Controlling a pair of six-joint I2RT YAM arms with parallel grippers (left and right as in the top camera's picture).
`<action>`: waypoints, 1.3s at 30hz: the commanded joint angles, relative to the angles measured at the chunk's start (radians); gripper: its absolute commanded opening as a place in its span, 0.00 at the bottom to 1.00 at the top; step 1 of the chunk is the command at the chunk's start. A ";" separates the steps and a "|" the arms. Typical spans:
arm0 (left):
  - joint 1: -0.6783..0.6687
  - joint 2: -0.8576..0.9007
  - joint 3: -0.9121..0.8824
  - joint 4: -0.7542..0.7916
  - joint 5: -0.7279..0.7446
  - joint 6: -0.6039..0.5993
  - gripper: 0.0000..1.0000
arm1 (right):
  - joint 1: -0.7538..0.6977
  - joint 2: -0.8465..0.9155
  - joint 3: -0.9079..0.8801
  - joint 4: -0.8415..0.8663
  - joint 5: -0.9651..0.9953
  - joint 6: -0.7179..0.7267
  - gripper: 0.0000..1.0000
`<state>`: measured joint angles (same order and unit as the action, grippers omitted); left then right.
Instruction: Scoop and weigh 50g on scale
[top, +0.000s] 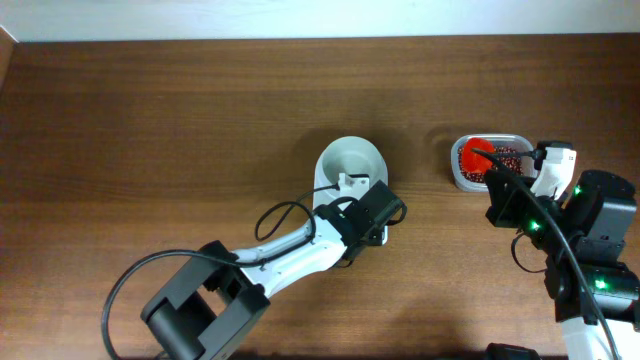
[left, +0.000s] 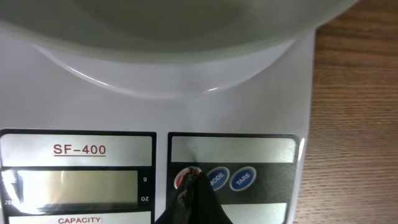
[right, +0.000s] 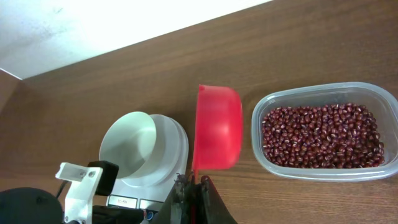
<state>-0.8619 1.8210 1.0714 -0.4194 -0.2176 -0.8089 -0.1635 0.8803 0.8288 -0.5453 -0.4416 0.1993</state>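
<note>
- The scale (left: 186, 99) sits about mid-counter (top: 150, 120), with its round white bowl (right: 134, 143) on top. From what I can see the bowl looks empty.
- The left tool (left: 194, 186) is pinched fully together and holding nothing. Its dark tip is down on the scale's front panel, right at the red button (left: 182, 177), just left of the two blue buttons (left: 217, 178).
- The grey display (left: 74, 186) is left of those buttons. I can't make out any digits on it from the left wrist view.
- The right tool (right: 194, 186) is clamped on the handle of the red scoop (right: 217, 134), with the cup end pointing away from the wrist.
- From overhead the scoop is over the left end of the clear tub (right: 257, 134). I can't tell if there's anything in the scoop.
- The tub is on the counter to the right of the scale, close but not touching, with a layer of dark red beans (right: 323, 134) in it.
</note>
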 joint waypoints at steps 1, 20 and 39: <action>-0.001 0.018 -0.001 0.005 -0.027 -0.010 0.00 | 0.005 -0.001 0.015 0.003 0.005 0.000 0.04; -0.001 0.047 -0.002 0.014 -0.034 -0.010 0.00 | 0.005 -0.002 0.015 0.001 0.005 0.001 0.04; 0.024 -0.395 0.032 -0.392 -0.134 -0.001 0.00 | 0.005 -0.001 0.015 0.004 0.006 0.001 0.04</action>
<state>-0.8593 1.5673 1.0912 -0.7563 -0.2100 -0.8085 -0.1635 0.8806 0.8288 -0.5533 -0.4416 0.2024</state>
